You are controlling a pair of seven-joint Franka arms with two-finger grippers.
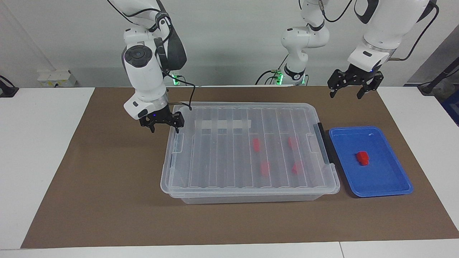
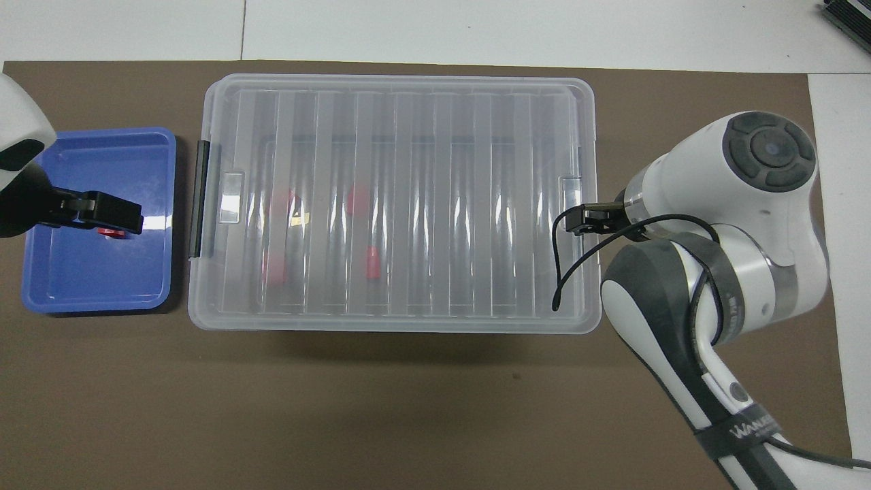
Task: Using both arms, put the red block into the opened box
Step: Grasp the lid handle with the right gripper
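Facing view shows the right gripper (image 1: 164, 126) wide open by the shut box (image 1: 247, 150), and the left gripper (image 1: 353, 90) open, holding nothing.

Small bright red plastic block (image 2: 111, 233) in blue plastic tray (image 2: 95, 289): overhead, mostly covered by black left gripper (image 2: 102, 212).
Four red blocks (image 1: 256, 144) inside lidded clear plastic box (image 1: 247, 193): blurred through ribbed lid, shapes indistinct.
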